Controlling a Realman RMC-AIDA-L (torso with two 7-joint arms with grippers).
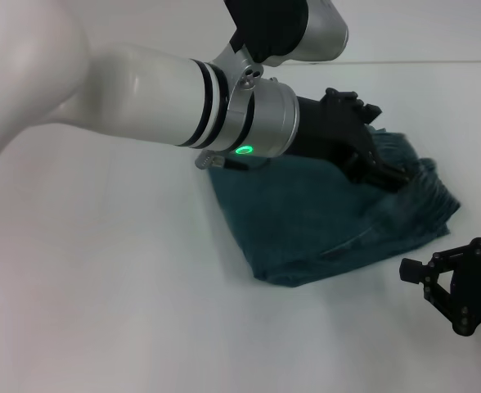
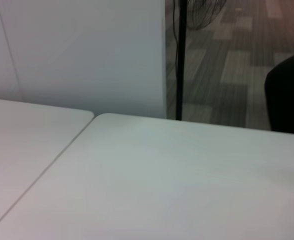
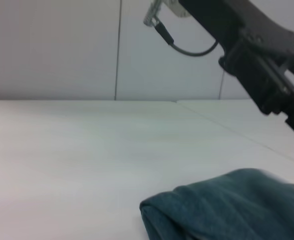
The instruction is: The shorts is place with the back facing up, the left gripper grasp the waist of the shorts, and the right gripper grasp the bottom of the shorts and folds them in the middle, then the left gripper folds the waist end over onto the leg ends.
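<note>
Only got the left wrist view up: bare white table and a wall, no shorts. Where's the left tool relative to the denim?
Observer: In the head view, the black open-frame left tool is at the far right part of the blue-green denim shorts, right over the cloth.
Operator: Shorts flat or folded?
Observer: Folded. The right wrist view shows a rounded, doubled-over edge lying on the white table.
Operator: Right arm?
Observer: The black open-frame right tool is low over the table to the right of the shorts, not touching them.
</note>
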